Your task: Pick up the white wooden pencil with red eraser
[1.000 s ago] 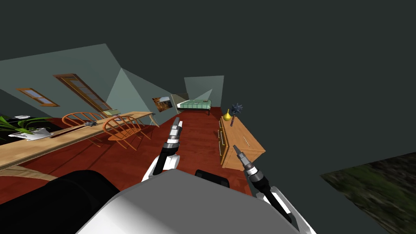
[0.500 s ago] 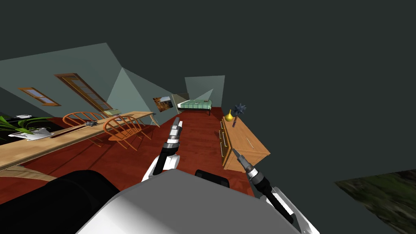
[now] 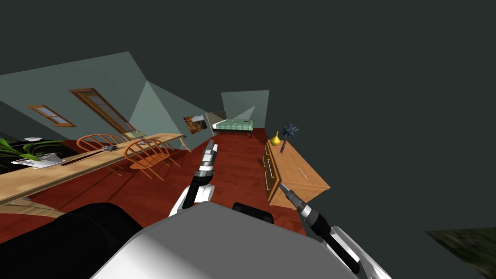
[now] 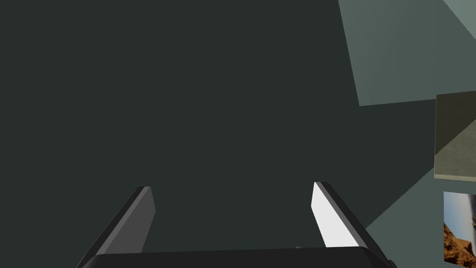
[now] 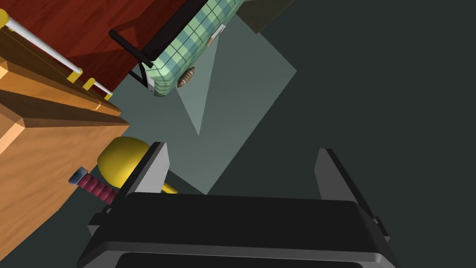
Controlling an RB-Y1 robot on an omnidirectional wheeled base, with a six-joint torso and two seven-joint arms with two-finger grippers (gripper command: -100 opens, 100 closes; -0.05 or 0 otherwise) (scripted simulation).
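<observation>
A thin pale pencil (image 3: 303,174) lies on top of the wooden dresser (image 3: 290,164), near its right edge; its eraser end is too small to make out. My right gripper (image 3: 282,186) hovers just off the dresser's near corner, short of the pencil. In the right wrist view the right gripper (image 5: 241,149) is open with nothing between its fingers, beside the dresser top (image 5: 42,177). My left gripper (image 3: 210,144) is raised over the red floor; the left wrist view shows the left gripper (image 4: 231,186) open and empty.
A yellow vase (image 3: 275,140) and a dark spiked mace with a red handle (image 3: 289,131) stand at the dresser's far end. A green checked bed (image 3: 233,125) sits beyond. A long wooden table (image 3: 72,164) with two orange chairs (image 3: 145,155) runs along the left.
I have moved: the dresser has slid right and looks a little nearer. My right arm has dropped lower and to the right. The left arm holds its pose.
</observation>
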